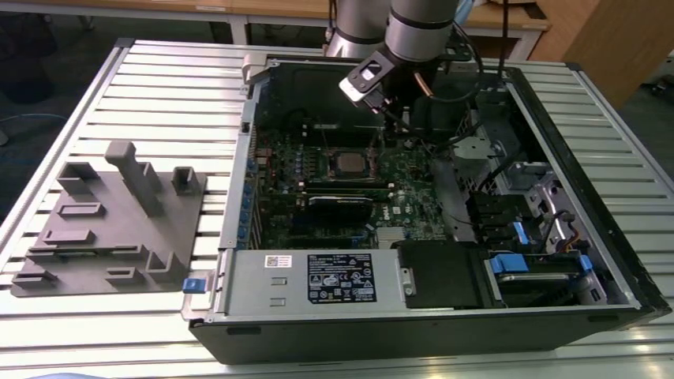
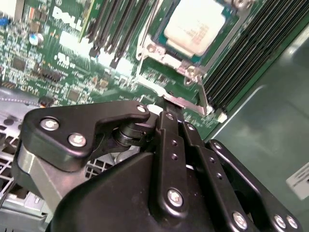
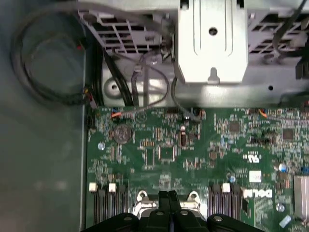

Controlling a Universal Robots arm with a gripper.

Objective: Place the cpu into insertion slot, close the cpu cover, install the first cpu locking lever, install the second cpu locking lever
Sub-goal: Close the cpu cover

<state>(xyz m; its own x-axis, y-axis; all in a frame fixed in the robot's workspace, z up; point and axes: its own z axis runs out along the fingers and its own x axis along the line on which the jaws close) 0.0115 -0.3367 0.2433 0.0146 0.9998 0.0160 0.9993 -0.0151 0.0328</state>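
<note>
Cpu [image 2: 195, 24], partly cut off, lies beside cpu cover [image 2: 145, 48] near gripper [image 2: 175, 116]

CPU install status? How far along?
Done: the cpu is seated. In hand: the shut gripper is at the edge of the raised cpu cover. Left: closing the cpu cover, then the levers.

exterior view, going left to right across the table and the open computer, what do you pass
grey plastic fixture → small blue clip → cpu → blue drive handle
</note>
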